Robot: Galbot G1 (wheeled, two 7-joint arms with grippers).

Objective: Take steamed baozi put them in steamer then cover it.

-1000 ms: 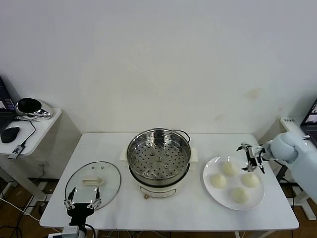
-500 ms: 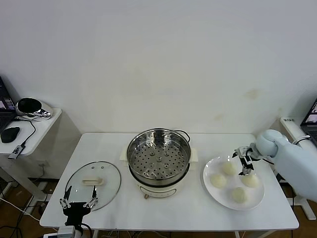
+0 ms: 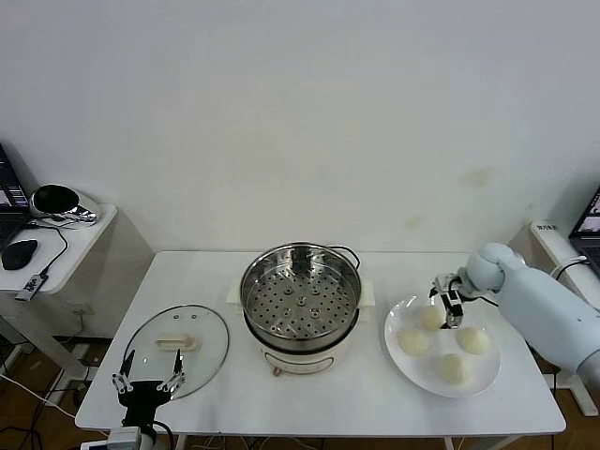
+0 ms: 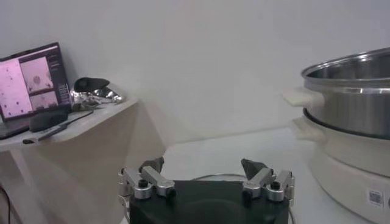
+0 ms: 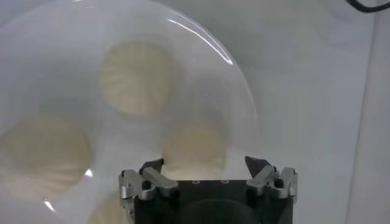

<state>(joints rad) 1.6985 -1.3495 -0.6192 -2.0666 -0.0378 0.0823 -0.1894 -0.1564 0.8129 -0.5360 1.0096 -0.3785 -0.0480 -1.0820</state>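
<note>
The steamer (image 3: 300, 298) stands open at the table's middle, its perforated tray bare. It also shows in the left wrist view (image 4: 356, 91). The glass cover (image 3: 175, 343) lies flat to its left. Four baozi sit on a white plate (image 3: 397, 320): far (image 3: 432, 319), left (image 3: 412, 341), right (image 3: 473, 339), near (image 3: 455, 368). My right gripper (image 3: 448, 306) is open, just above the far baozi. In the right wrist view the gripper (image 5: 205, 165) has that baozi (image 5: 194, 146) between its fingers, apart from it. My left gripper (image 3: 147, 383) (image 4: 204, 167) is open and empty at the table's front edge, by the cover.
A side table (image 3: 56, 239) with a laptop, a mouse and a shiny object stands off the left end. It shows in the left wrist view (image 4: 73, 119) too. A white wall runs behind the table. The steamer's black cord lies at its back right.
My right gripper has moved left from the plate's right side to above the far baozi. My left gripper has risen slightly. The baozi and cover have not moved.
</note>
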